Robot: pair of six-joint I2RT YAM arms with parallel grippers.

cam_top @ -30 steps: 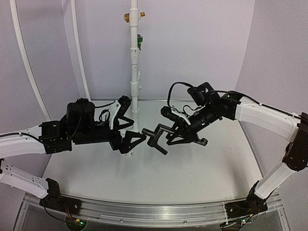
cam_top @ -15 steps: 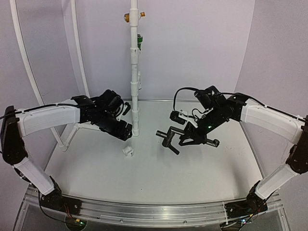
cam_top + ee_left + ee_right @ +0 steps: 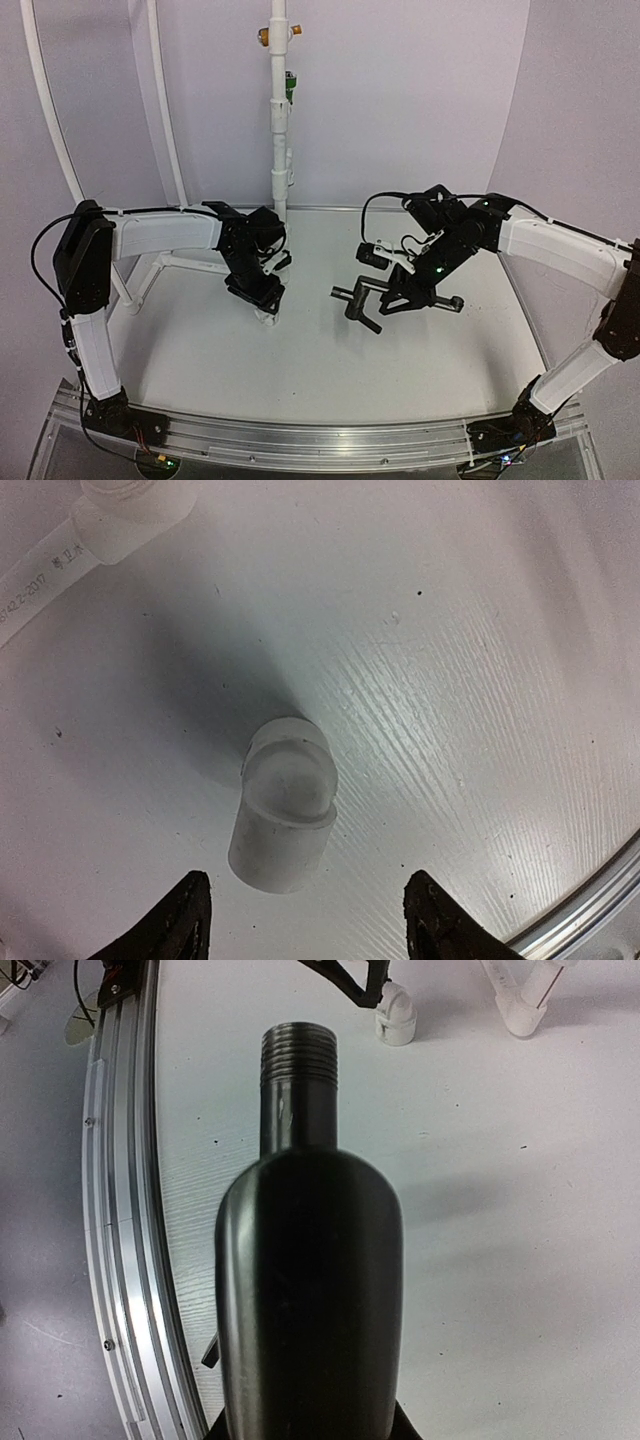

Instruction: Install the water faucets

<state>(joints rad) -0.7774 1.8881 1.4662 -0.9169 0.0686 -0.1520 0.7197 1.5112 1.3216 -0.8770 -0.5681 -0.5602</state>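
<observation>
White tabletop [image 3: 330, 390] under lilac walls carried a small white elbow fitting [image 3: 283, 815]. Over it hung the left gripper [image 3: 305, 920], jaws partly apart on either side, touching nothing. Well apart, the right gripper [image 3: 400, 297] was clamped on the black faucet [image 3: 352, 297], held level above the table, its threaded end [image 3: 298, 1055] aimed toward the fitting.
</observation>
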